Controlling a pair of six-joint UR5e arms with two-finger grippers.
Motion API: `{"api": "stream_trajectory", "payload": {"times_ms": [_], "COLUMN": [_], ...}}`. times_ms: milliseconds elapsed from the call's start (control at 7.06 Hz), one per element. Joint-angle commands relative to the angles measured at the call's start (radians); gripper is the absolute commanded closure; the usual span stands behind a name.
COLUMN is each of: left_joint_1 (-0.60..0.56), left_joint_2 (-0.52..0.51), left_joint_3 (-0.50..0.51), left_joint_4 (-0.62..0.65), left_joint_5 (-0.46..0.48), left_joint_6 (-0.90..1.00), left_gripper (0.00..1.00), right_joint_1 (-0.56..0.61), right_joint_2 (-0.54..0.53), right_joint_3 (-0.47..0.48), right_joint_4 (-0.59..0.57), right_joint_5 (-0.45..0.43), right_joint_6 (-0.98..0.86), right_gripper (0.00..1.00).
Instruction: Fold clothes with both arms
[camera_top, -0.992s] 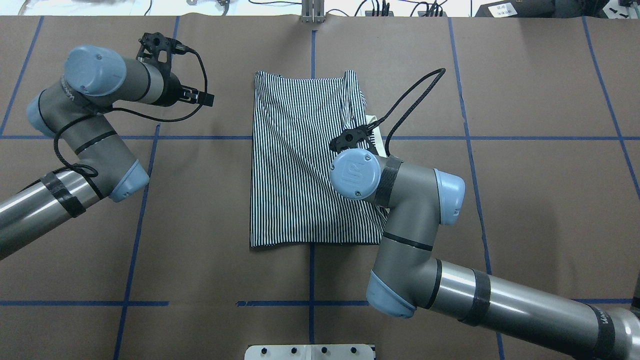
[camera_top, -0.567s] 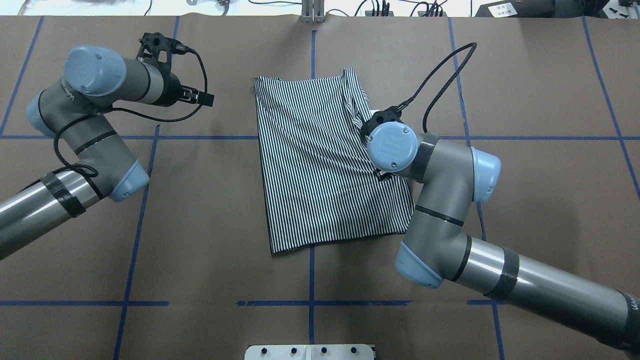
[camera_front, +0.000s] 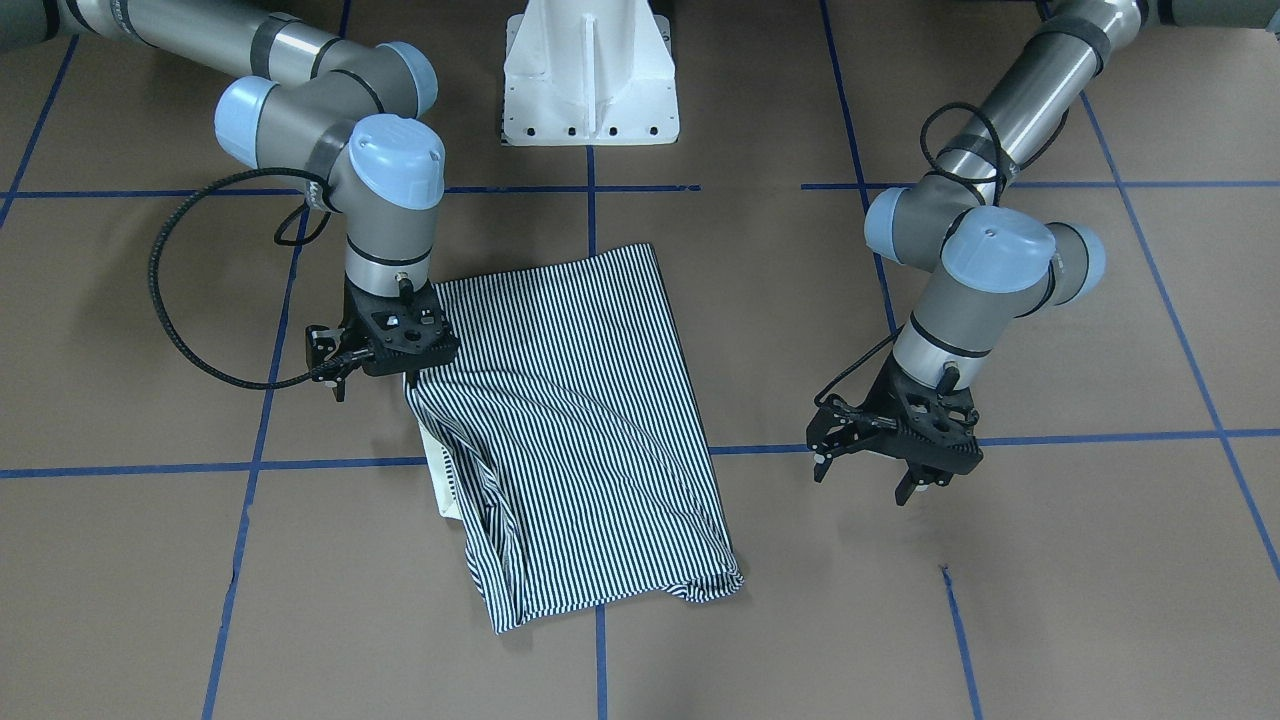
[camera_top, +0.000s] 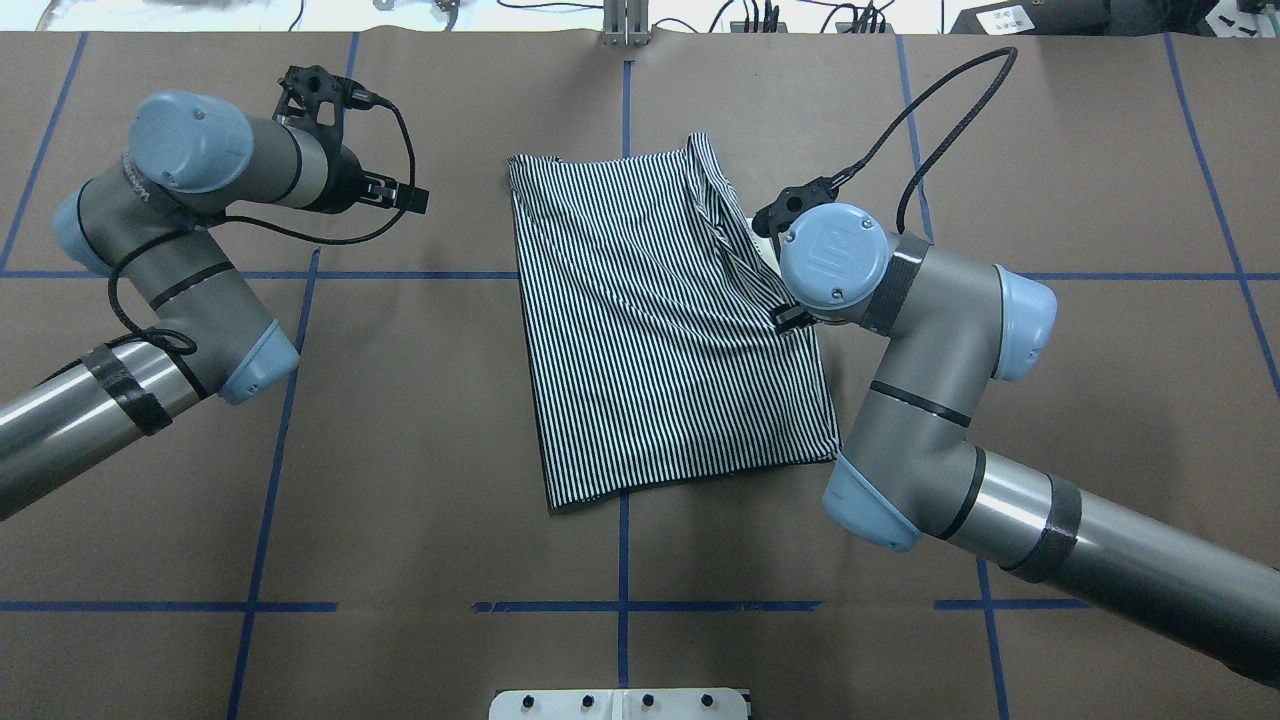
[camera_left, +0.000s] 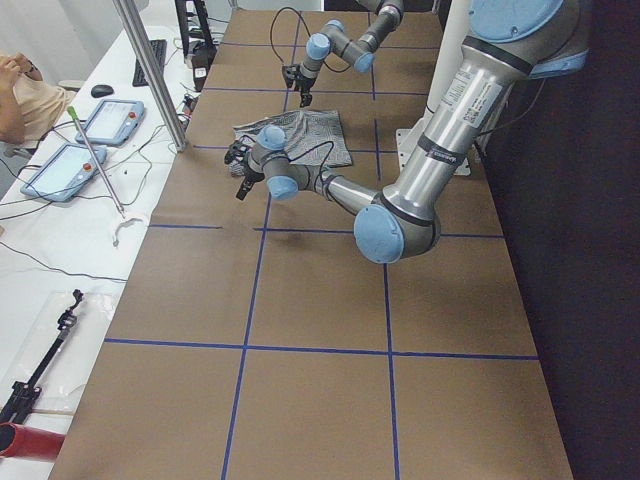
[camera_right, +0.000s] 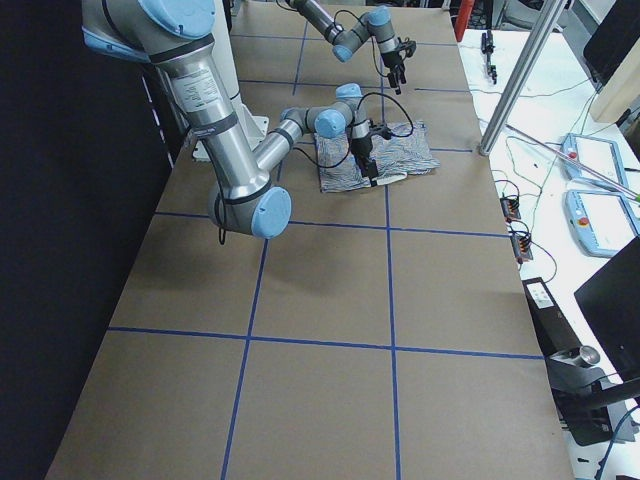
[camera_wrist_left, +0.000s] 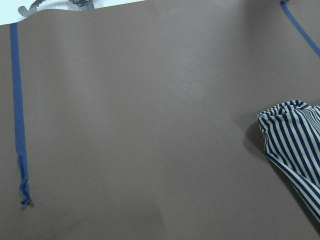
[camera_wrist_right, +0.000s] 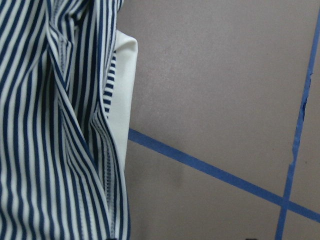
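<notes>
The striped polo shirt (camera_top: 660, 330) lies folded into a skewed rectangle at the table's middle, and also shows in the front view (camera_front: 580, 430). Its cream collar (camera_top: 760, 243) pokes out from under the right edge and shows in the right wrist view (camera_wrist_right: 125, 85). My right gripper (camera_front: 408, 378) points down at that right edge and is open and empty just above the shirt. In the overhead view it is mostly hidden under its wrist (camera_top: 790, 318). My left gripper (camera_front: 865, 480) is open and empty, low over bare table to the shirt's left, apart from it.
The white pedestal base (camera_front: 590, 70) stands at the robot's side of the table. Blue tape lines (camera_top: 400, 275) grid the brown table cover. A metal post (camera_top: 625, 25) and cables sit at the far edge. The right arm's black cable (camera_top: 930, 110) loops above the table.
My right arm has moved right and away from the robot, dragging the shirt's right side and near hem with it, so the shirt now lies skewed. The left arm has not moved.
</notes>
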Motion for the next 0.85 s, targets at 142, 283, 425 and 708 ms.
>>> {"api": "stream_trajectory", "payload": {"times_ms": [142,283,425,708], "left_joint_1": [-0.001,-0.002,-0.002,-0.002], "left_joint_2": [0.0,0.002,0.002,0.002], "left_joint_3": [-0.028,-0.033,-0.031,-0.031], "left_joint_4": [0.012,0.012,0.012,0.006], "left_joint_5": [-0.001,-0.003,-0.022,-0.058], "left_joint_6": [-0.002,-0.002,-0.003,-0.024], "left_gripper": [0.0,0.0,0.0,0.0], "right_joint_1": [0.005,0.005,0.003,0.005], "right_joint_2": [0.183,0.274,0.309,0.33], "right_joint_3": [-0.161,-0.28,-0.335,-0.392], "right_joint_4": [0.078,0.081,0.081,0.078], "right_joint_5": [0.028,0.028,0.025,0.013], "right_joint_6": [0.155,0.158,0.155,0.137], "right_gripper": [0.0,0.0,0.0,0.07]}}
